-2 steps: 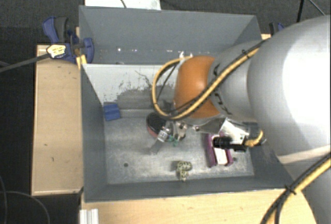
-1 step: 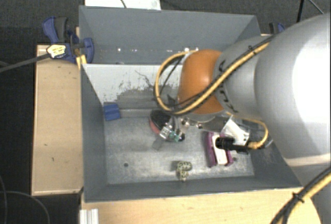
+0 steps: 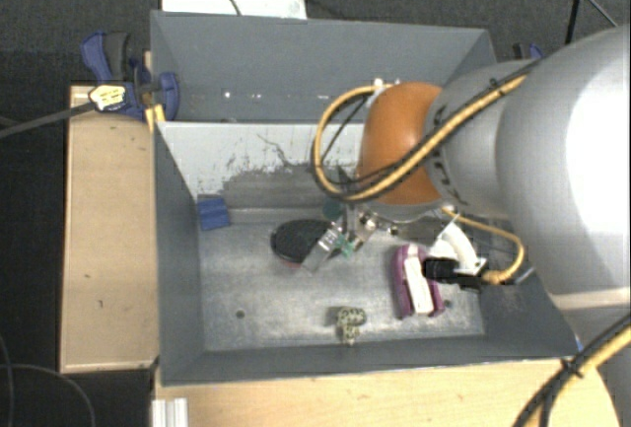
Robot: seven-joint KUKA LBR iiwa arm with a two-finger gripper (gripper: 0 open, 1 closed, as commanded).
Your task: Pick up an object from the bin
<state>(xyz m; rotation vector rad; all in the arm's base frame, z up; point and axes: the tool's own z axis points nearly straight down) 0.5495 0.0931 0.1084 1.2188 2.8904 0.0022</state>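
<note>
My gripper (image 3: 331,245) is low in the middle of the bin, under the orange wrist cover. It is right beside a black oval pad-like thing (image 3: 294,240) with a pinkish underside, and touches or overlaps that thing's right end. To the gripper's right a purple and white oblong thing (image 3: 413,281) lies on the floor. A small mottled green and tan piece (image 3: 348,320) sits near the front wall, below the gripper.
A small blue block (image 3: 212,212) rests in the back left corner. The white thing (image 3: 455,242) by the right wall, partly hidden by cables, is part of my wrist. The arm covers the bin's right rear part.
</note>
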